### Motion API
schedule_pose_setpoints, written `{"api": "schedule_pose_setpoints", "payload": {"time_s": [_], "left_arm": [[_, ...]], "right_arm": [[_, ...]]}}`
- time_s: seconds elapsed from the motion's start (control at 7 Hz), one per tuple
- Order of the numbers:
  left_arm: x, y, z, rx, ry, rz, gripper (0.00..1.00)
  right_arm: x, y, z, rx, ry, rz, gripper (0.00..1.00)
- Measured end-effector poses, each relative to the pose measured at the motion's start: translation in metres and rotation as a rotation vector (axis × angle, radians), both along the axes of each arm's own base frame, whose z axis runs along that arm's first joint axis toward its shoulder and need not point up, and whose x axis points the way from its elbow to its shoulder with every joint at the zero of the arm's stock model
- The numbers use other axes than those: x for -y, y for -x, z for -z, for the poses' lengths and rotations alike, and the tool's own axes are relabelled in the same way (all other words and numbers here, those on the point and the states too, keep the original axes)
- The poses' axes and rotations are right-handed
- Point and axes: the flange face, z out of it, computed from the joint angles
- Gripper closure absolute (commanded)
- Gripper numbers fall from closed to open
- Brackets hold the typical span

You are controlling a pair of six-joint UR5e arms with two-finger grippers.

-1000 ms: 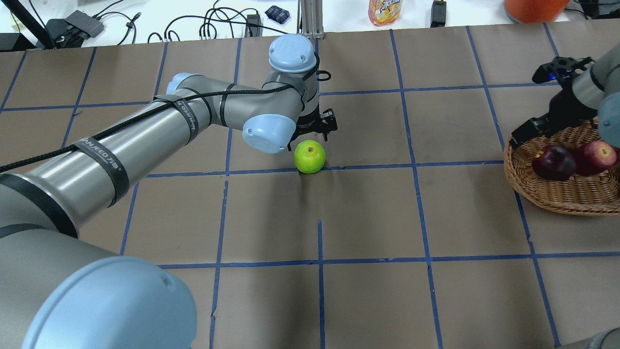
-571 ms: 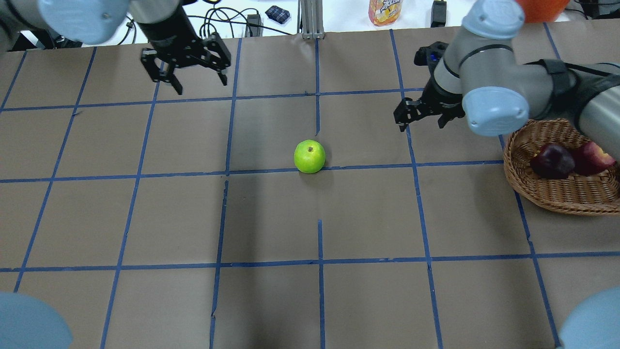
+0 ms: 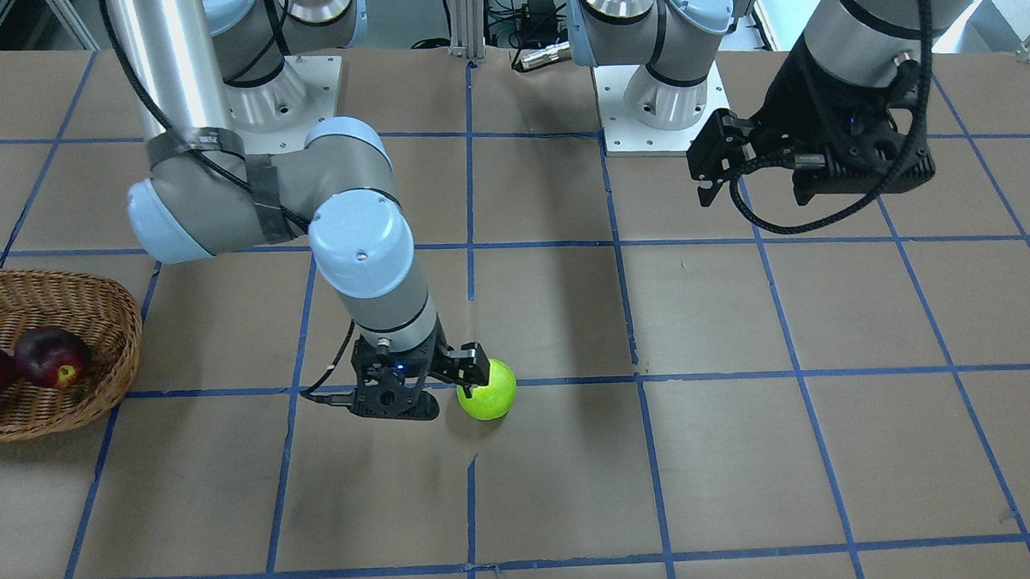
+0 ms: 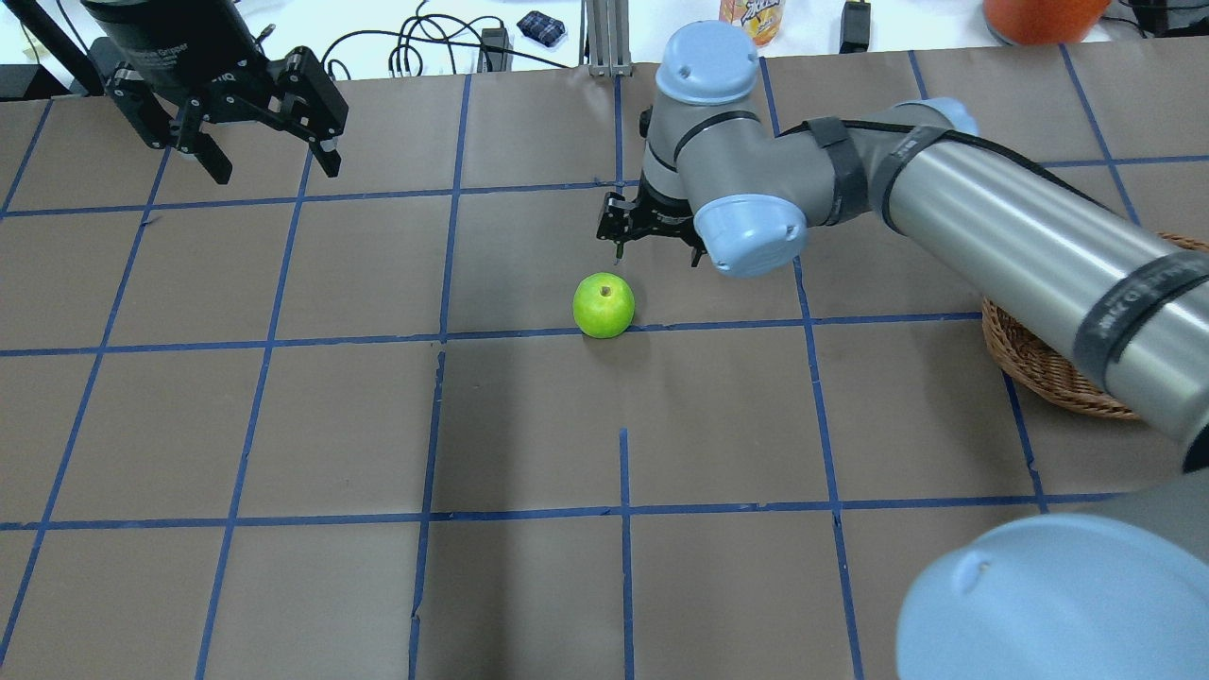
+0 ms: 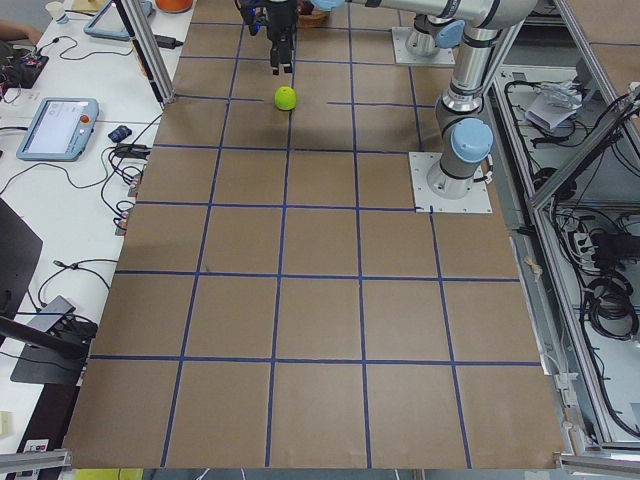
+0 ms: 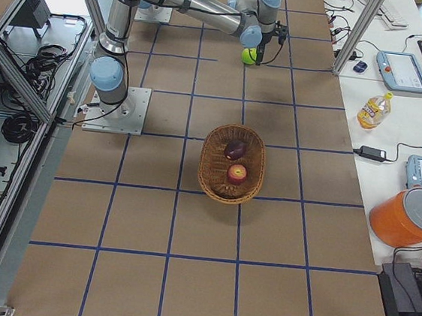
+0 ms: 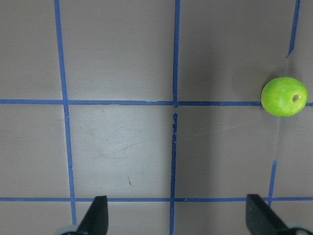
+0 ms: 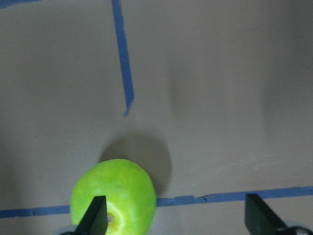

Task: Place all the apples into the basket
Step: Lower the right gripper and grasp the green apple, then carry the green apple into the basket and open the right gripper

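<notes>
The table (image 4: 718, 425) is covered edge to edge with brown paper, divided into large squares by blue tape lines (image 4: 378, 340). The green apple (image 4: 604, 305) sits directly on the paper near the middle, stem end up and resting over one of the tape lines. The basket (image 3: 110, 338) stands on the paper well apart from the apple, toward the robot's right end of the table. White mounting plates (image 3: 625, 136) lie flat along the robot's edge, each bearing an arm base.
</notes>
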Motion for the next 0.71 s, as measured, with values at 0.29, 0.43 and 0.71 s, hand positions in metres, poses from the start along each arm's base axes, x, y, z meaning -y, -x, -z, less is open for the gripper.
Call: {"api": "schedule_pose_setpoints", "payload": {"time_s": [0.29, 0.43, 0.71], "left_arm": [[-0.012, 0.011, 0.006, 0.006, 0.032, -0.018, 0.00], [-0.009, 0.010, 0.007, 0.005, 0.070, -0.026, 0.00], [-0.006, -0.001, 0.009, 0.004, 0.096, -0.056, 0.00]], "right_arm": [[-0.008, -0.039, 0.024, -0.036, -0.016, 0.032, 0.00], [-0.010, -0.047, 0.034, -0.042, -0.027, 0.043, 0.00], [-0.011, -0.053, 0.060, -0.053, -0.058, 0.034, 0.34]]}}
